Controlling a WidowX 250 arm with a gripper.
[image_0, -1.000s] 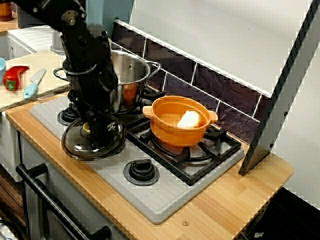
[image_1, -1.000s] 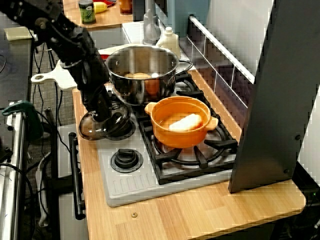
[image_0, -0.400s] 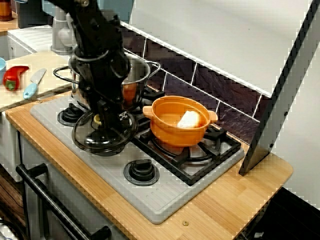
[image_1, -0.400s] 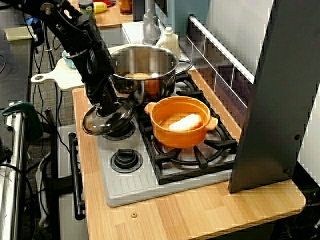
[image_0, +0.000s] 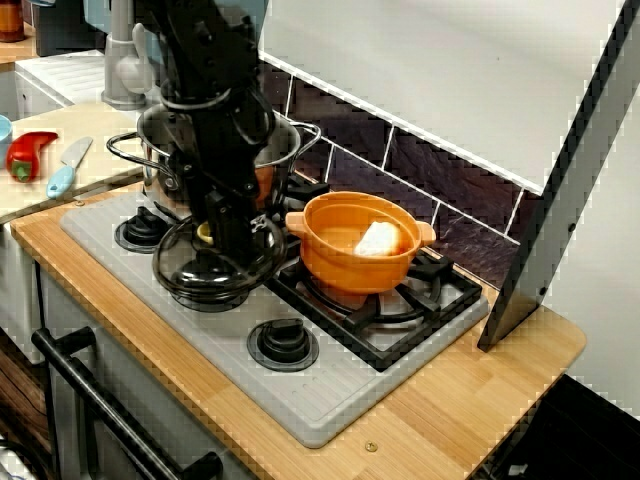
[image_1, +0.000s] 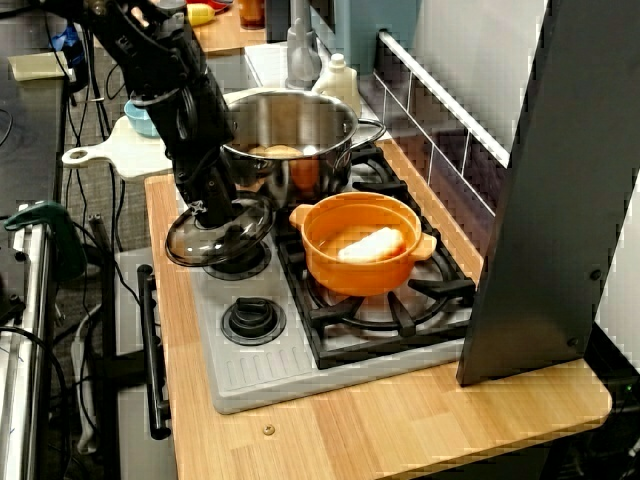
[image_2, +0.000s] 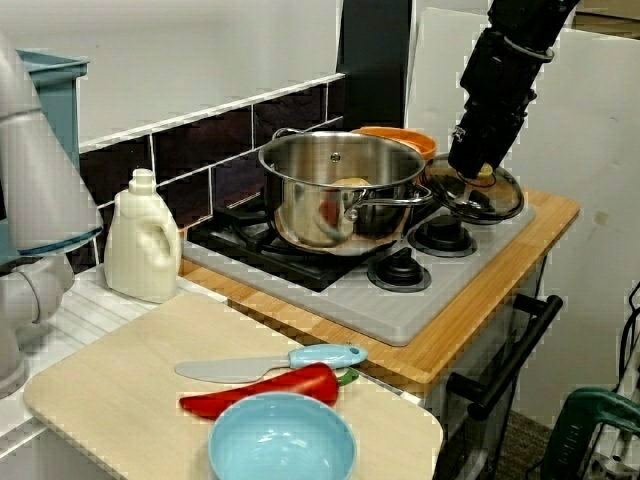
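My gripper (image_0: 206, 236) is shut on the yellow knob of a smoky glass lid (image_0: 215, 275), holding it tilted just above the middle control knob of the grey stove (image_0: 330, 400). In the view from above the lid (image_1: 228, 236) hangs under the gripper (image_1: 198, 212), left of the orange pot (image_1: 365, 250). That orange pot (image_0: 360, 255) holds a white lump and stands uncovered. Behind the arm is a steel pot (image_0: 275, 150) with food inside. From the side, the gripper (image_2: 485, 173) and lid (image_2: 497, 196) sit right of the steel pot (image_2: 335, 190).
A round burner knob (image_0: 283, 343) lies in front of the lid. A tall dark panel (image_0: 560, 200) leans at the counter's right end. The cutting board (image_2: 120, 400) carries a red pepper (image_2: 260, 390), a blue-handled knife (image_2: 270, 364) and a blue bowl (image_2: 282, 448). A white bottle (image_2: 142, 250) stands by the wall.
The gripper has lifted the glass lid off the stove's front left and carried it up and right, nearer the orange pot. The pots have not moved.
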